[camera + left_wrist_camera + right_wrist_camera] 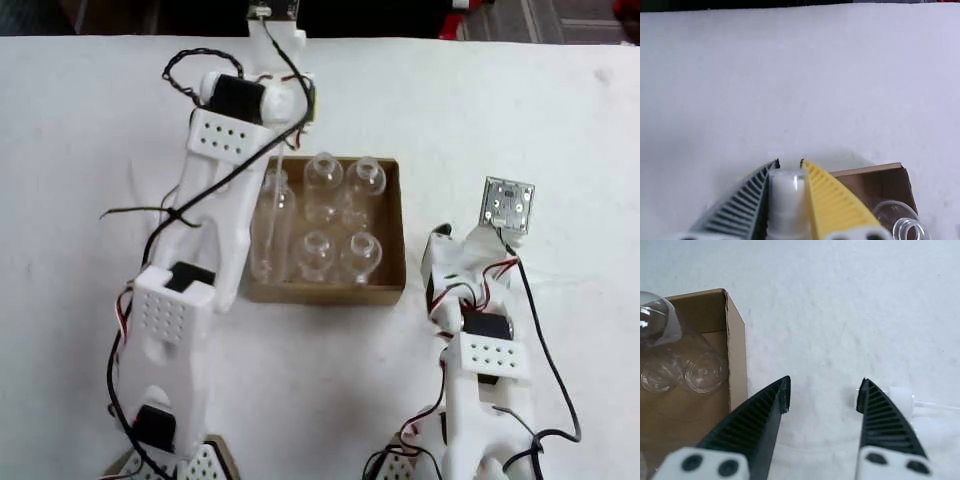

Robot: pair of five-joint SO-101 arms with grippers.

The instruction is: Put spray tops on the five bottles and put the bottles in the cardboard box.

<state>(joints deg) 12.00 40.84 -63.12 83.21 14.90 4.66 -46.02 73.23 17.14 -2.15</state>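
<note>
Overhead, bottles (322, 172) crowd the cardboard box (330, 293); up close, left hand (789, 164) grips a spray top (786, 195), right hand (824, 385) gapes.

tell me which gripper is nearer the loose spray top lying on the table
Right. The right gripper stands open with the loose spray top beside one finger; the left gripper is across the cardboard box, shut on a second spray top.

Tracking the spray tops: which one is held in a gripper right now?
The spray top clamped in the left gripper. The other spray top lies loose on the table, beside the open right gripper.
</note>
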